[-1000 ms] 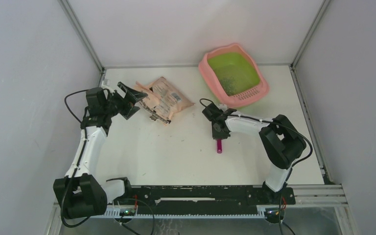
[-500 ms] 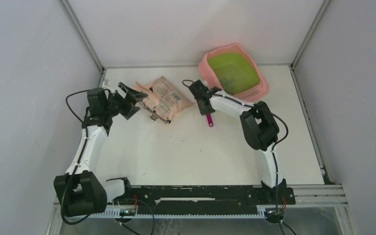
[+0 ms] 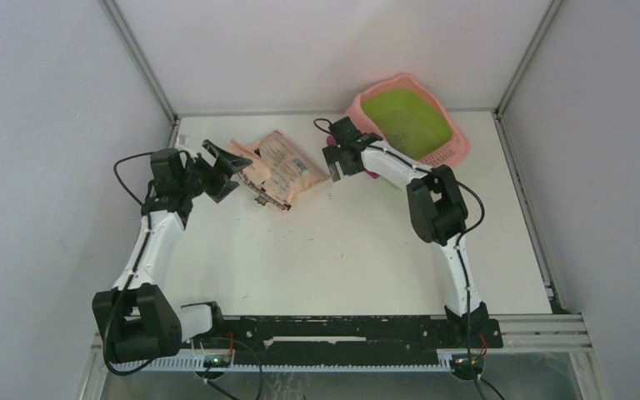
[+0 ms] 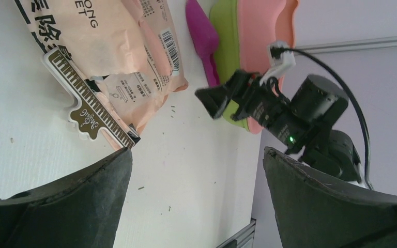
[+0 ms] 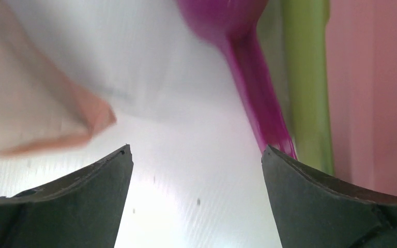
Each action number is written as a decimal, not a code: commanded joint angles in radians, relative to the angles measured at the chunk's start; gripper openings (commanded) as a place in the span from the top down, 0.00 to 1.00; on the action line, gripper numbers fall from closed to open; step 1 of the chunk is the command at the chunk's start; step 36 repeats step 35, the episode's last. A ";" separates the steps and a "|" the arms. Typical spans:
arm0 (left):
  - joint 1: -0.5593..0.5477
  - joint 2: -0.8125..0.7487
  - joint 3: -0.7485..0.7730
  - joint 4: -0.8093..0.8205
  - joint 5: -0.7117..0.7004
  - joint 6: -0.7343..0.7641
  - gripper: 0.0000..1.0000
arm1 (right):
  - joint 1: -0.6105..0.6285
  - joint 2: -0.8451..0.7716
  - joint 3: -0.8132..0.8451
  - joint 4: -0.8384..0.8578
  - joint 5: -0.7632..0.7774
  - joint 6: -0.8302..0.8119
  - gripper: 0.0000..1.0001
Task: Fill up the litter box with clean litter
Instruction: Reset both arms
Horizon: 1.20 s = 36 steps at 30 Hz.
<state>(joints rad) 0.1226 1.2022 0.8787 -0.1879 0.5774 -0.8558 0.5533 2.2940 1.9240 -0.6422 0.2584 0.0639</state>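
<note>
The litter box (image 3: 460, 147), with its pink rim and lime-green basin, stands at the back right of the table. Dark specks of litter (image 3: 402, 135) lie in the basin. A few loose specks (image 5: 198, 202) dot the table below my right gripper. A magenta scoop (image 5: 250, 77) lies free on the table against the box's green outer wall (image 5: 305, 77). My right gripper (image 3: 337, 161) hovers open just left of the box, with nothing between its fingers. My left gripper (image 3: 230, 170) is open beside the peach-pink bag (image 3: 282, 169) and holds nothing.
The bag (image 4: 98, 46) lies flat at the back left, with a toothed clip (image 4: 90, 108) on its near edge. Its corner (image 5: 82, 116) reaches close to my right gripper. Grey walls enclose the table on the left, back and right.
My right arm swung from mid-table to the back, carrying the scoop. It then opened and let the scoop go beside the litter box. The box shifted slightly right. The left arm stayed put.
</note>
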 commanded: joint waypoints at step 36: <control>-0.114 -1.049 -0.174 -0.584 -0.398 0.245 0.00 | 0.091 -1.839 -1.146 -0.135 0.130 0.514 0.01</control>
